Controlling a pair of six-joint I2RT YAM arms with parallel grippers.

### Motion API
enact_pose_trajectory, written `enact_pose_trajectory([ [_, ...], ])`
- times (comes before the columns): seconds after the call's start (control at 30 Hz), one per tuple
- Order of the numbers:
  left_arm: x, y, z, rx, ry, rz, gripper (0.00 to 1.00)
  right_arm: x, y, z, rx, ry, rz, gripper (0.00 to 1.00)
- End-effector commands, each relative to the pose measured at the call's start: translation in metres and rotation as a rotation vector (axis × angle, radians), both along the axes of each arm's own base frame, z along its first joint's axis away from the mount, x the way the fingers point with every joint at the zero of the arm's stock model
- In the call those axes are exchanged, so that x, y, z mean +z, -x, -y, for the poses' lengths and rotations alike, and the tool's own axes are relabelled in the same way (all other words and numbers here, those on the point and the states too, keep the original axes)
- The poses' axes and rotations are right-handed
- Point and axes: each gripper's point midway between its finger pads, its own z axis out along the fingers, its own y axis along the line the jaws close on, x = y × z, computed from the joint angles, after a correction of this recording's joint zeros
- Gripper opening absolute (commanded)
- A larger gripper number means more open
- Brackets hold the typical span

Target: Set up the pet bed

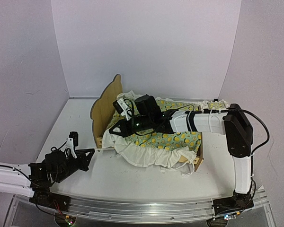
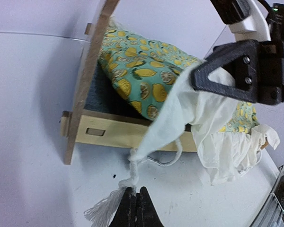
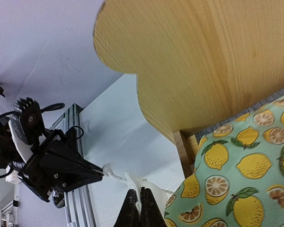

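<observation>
Frame centre: light plywood pet bed (image 1: 105,109) with curved headboard, long axis left-right, headboard at left end. Draped over it: green-yellow lemon-print ruffled blanket (image 1: 174,139). Lower left of bed, left gripper (image 1: 91,155) pinches frayed end of white cord at blanket's corner; right gripper (image 1: 111,130), nearer headboard, clamps white ruffle.

Light tan bed frame (image 1: 105,108), grey-blue mattress pad (image 2: 95,97), green blanket (image 1: 175,138) with yellow lemon print, its white ruffle (image 1: 146,158) at 6 o'clock, white table (image 1: 146,182), pale lilac walls (image 1: 146,47), black left gripper (image 2: 134,193), black right gripper (image 3: 138,193)
</observation>
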Motion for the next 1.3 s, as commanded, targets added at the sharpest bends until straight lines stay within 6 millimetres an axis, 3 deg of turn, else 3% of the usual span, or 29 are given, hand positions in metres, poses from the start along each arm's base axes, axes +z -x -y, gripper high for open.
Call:
enact_pose_trajectory([
  [0.0, -0.001, -0.003, -0.025, 0.127, -0.042, -0.106, 0.00, 0.006, 0.013, -0.006, -0.011, 0.010, 0.020, 0.00],
  [0.07, -0.010, 0.001, -0.031, 0.149, -0.059, -0.167, 0.00, -0.002, 0.022, 0.003, 0.015, 0.040, 0.041, 0.01],
  [0.13, -0.013, 0.006, -0.024, 0.108, -0.045, -0.212, 0.03, -0.006, 0.034, 0.009, 0.075, 0.052, 0.053, 0.02],
  [0.2, -0.012, 0.011, -0.013, 0.061, -0.020, -0.256, 0.31, -0.008, 0.035, 0.017, 0.068, 0.081, 0.090, 0.02],
  [0.27, -0.005, 0.015, -0.001, 0.014, -0.007, -0.277, 0.45, -0.011, 0.040, 0.024, 0.096, 0.102, 0.116, 0.04],
  [0.37, 0.018, 0.016, 0.021, -0.060, 0.030, -0.287, 0.56, -0.013, 0.055, 0.031, 0.183, 0.107, 0.162, 0.12],
  [0.47, 0.041, 0.016, 0.041, -0.110, 0.089, -0.303, 0.64, -0.021, 0.056, 0.040, 0.207, 0.155, 0.213, 0.16],
  [0.63, 0.069, -0.001, 0.061, -0.192, 0.356, -0.329, 0.64, -0.025, 0.055, 0.048, 0.207, 0.189, 0.266, 0.19],
  [0.77, 0.054, -0.020, 0.058, -0.175, 0.439, -0.399, 0.63, -0.018, 0.057, 0.050, 0.203, 0.177, 0.259, 0.19],
  [0.87, 0.032, -0.031, 0.049, -0.078, 0.492, -0.486, 0.66, -0.010, 0.058, 0.053, 0.196, 0.167, 0.270, 0.19],
  [0.97, 0.003, -0.032, 0.041, 0.000, 0.583, -0.615, 0.65, -0.002, 0.059, 0.055, 0.191, 0.154, 0.286, 0.19],
  [1.13, -0.022, -0.030, 0.041, 0.065, 0.669, -0.756, 0.66, 0.006, 0.062, 0.059, 0.188, 0.134, 0.300, 0.19],
  [1.27, -0.014, -0.035, 0.059, -0.006, 0.758, -0.778, 0.68, 0.013, 0.064, 0.061, 0.187, 0.109, 0.308, 0.18],
])
